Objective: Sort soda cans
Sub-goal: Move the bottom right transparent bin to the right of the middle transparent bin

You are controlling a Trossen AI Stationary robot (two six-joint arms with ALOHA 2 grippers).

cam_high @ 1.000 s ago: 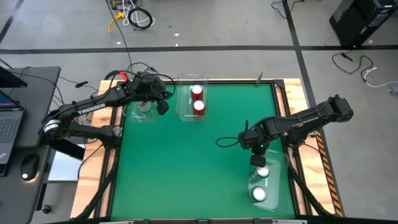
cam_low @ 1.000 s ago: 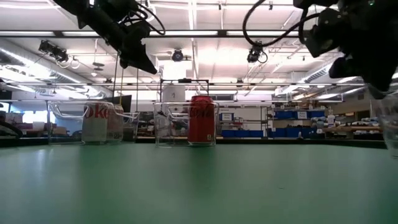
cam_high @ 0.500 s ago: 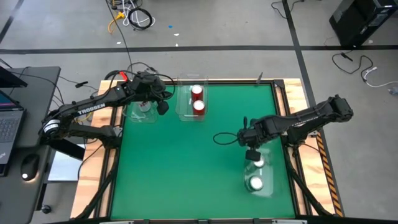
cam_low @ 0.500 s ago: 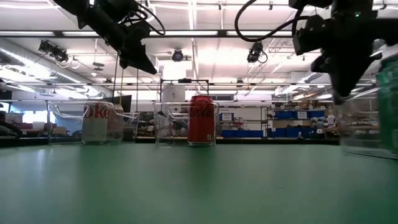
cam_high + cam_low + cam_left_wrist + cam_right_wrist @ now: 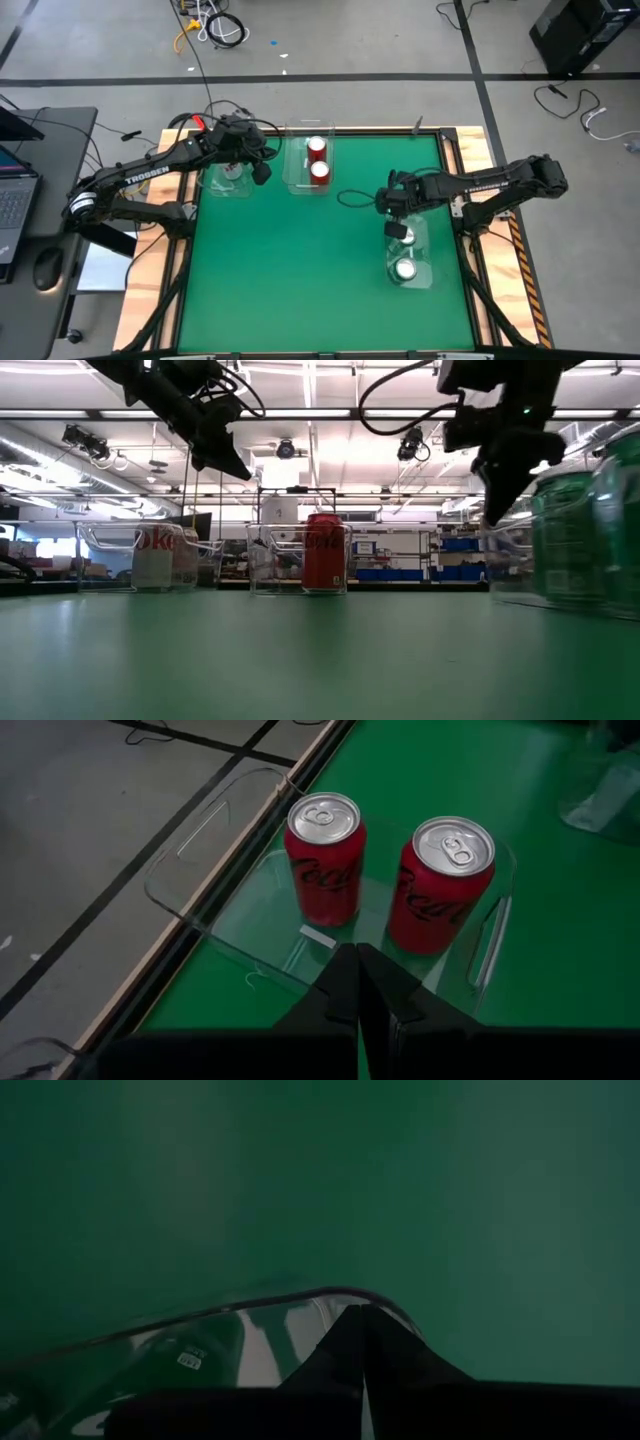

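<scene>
Right of centre on the green surface (image 5: 300, 270), the right pincer (image 5: 395, 228) pinches the rim of a clear bin (image 5: 425, 262) holding two green cans (image 5: 404, 269), while the left pincer (image 5: 262, 172), pressed together, hangs upper left beside the red cans (image 5: 318, 160).

place: robotics lab in a large open industrial hall | evidence: strip ceiling lights (image 5: 330, 430) and blue storage shelving (image 5: 400, 555) beyond the table; taped grey concrete floor (image 5: 350, 60) with loose cables (image 5: 215, 25); laptop desk (image 5: 25, 190) beside the green table (image 5: 300, 270)
</scene>
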